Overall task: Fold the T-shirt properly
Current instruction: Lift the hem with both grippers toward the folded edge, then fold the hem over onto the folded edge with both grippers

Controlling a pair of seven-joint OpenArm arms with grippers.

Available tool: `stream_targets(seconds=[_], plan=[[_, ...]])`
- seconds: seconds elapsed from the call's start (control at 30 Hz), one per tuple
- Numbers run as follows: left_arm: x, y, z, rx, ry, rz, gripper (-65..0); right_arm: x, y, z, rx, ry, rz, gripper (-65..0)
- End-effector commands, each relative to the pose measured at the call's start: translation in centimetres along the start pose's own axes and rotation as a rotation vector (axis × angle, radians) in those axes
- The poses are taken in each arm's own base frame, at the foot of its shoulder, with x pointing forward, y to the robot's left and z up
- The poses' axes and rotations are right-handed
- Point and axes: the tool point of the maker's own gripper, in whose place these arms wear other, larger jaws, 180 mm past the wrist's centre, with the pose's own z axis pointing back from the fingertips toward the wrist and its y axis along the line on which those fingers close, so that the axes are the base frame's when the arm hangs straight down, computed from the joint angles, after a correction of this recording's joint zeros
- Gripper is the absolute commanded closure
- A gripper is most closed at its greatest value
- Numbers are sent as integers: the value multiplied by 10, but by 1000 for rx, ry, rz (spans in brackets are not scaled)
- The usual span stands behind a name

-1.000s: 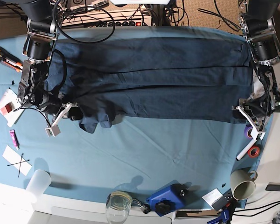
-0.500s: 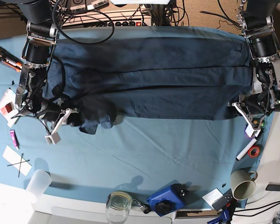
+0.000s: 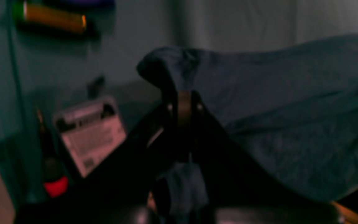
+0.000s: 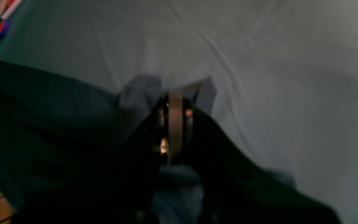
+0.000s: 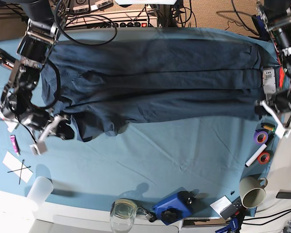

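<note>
Nearest, along the base view's six o'clock edge, a glass jar [image 5: 122, 213], a blue device [image 5: 173, 207] and a beige mug [image 5: 251, 191] sit by the rim of the teal tablecloth [image 5: 160, 155]. Farther in, the T-shirt [image 5: 155, 77] lies folded in long bands across the cloth from nine to three o'clock. At eight o'clock the right gripper [image 5: 63, 130] has its jaws pressed together, clear of the shirt's bunched corner, the fabric showing grey-blue around the fingers in the right wrist view [image 4: 176, 102]. At three o'clock the left gripper [image 5: 266, 108] is likewise shut above the shirt's opposite edge [image 3: 183, 93]. Power strips [image 5: 121, 19] lie at twelve o'clock beyond.
</note>
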Motion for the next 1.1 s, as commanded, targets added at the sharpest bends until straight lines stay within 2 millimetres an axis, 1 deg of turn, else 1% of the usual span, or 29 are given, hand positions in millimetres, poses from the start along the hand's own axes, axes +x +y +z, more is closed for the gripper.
stream_targets(seconds=[0.0,0.1,0.17,0.33,0.6,0.63,0.7,0.73,0.8,0.9,0.97,1.07], plan=[[16,2,12,-8,-60,-16,0,25,-4,12,-13,-77,22,0],[17,3,17,-26,-87,10,0,27,-13,20,-35,-105,0,0],[16,4,18,-24,-82,13,0,25,-15,23,-40,-95,-8,0],[15,4,18,-25,-79,14,0,21,-7,24,11,-97,-28,0],[17,4,18,-25,-87,14,0,20,-10,23,-9,-96,-25,0],[17,4,18,-25,-87,14,0,20,-10,23,-9,-94,-25,-39],[17,4,18,-24,-86,14,0,21,-10,23,-9,-98,-24,-167],[17,4,18,-24,-86,13,0,23,-9,23,-8,-105,-22,-207],[17,4,18,-27,-90,-1,0,30,-11,21,-26,-127,-5,-218],[19,3,18,-29,-97,-12,0,42,-18,10,-103,-87,80,-218],[21,3,19,-29,-109,-12,0,54,-17,-2,-128,-46,135,-218],[21,3,19,-29,-109,-12,0,67,-19,-26,-142,-11,143,-218]])
